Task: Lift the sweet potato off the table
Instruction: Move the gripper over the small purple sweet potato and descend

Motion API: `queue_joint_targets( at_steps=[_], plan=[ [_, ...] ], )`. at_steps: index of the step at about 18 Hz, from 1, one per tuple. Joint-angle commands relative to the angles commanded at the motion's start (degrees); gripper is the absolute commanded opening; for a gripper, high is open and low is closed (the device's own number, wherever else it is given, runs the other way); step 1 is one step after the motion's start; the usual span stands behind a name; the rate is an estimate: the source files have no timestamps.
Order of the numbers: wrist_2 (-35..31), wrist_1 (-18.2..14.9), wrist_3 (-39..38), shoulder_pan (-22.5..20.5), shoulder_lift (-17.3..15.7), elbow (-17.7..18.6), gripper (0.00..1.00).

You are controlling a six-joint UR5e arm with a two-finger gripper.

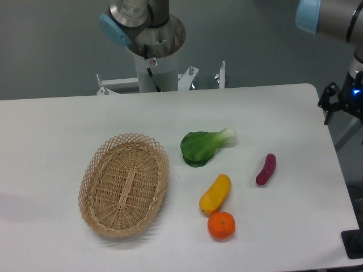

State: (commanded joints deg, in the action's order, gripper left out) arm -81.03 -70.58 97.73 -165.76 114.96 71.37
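Note:
The sweet potato (265, 169) is a slim, slightly curved purple tuber lying on the white table (68, 119), right of centre. My gripper (339, 103) hangs at the frame's far right edge, above the table's right rim and well up and right of the sweet potato. Only its black body and one finger show, partly cut off by the frame, so how its fingers stand is unclear. Nothing shows in its grasp.
A yellow-orange oblong vegetable (215, 193) and a round orange fruit (221, 225) lie left of and below the sweet potato. A green leafy vegetable (203, 147) sits at the centre. An oval wicker basket (125, 183) stands on the left. The arm's base (153, 51) rises behind the table.

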Motion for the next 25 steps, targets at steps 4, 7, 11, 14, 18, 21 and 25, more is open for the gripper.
queue_joint_targets(
  at_steps=[4, 7, 11, 14, 18, 21, 25],
  plan=[
    [0.09, -0.09, -0.17, 0.09, 0.0, 0.44, 1.0],
    [0.17, -0.09, -1.57, 0.09, -0.17, 1.31, 1.0],
    [0.26, 0.52, -8.59, 0.96, 0.17, 2.28, 1.0],
    [0.17, 3.16, -12.64, 2.28, 0.7, 4.65, 1.0],
    [0.09, 5.18, -18.27, 4.56, 2.63, 6.94, 1.0],
    [0.0, 5.97, -19.16, 5.89, 4.04, 9.83, 1.0],
    [0.0, 12.91, -19.16, 7.2, 4.83, 15.01, 1.0]
  ],
)
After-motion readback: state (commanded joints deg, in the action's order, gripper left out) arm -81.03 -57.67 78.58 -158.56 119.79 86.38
